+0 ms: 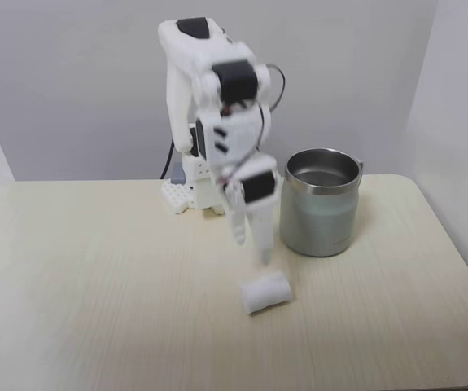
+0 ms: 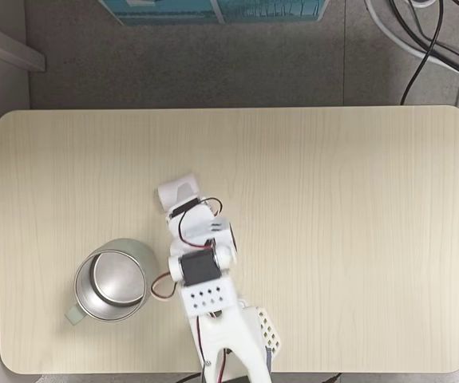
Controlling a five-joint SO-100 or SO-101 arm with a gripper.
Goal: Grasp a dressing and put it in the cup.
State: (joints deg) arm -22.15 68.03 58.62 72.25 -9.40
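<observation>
the table (image 1: pixel 95 285) is a pale wood-grain top with rounded corners, bare but for the task's things and the arm's base near one long edge. the arm (image 1: pixel 217 90), white with black motor blocks, rises from that base and folds forward and down over the middle of the top; it is a little blurred in the front fixed view.

the cup (image 1: pixel 321 204) stands upright, mouth open and steel inside showing, just beside the arm's lower links; in the top-down fixed view it sits left of the arm (image 2: pixel 109 279), with its handle towards the near edge.

the gripper (image 1: pixel 251 248) points down, its two fingers splayed a little apart with nothing between them, so the jaws are released. its tips hang just above the table.

the dressing (image 1: pixel 265 292) lies on its side on the table, slightly in front of the fingertips and a touch to their right in the front fixed view, not yet touched. its long axis runs roughly left to right there, tilted a little up at the right. from above it peeks out beyond the gripper (image 2: pixel 178 191). i judge the coming move needs a short reach forward and down, so the jaws straddle the roll across its short width.
</observation>
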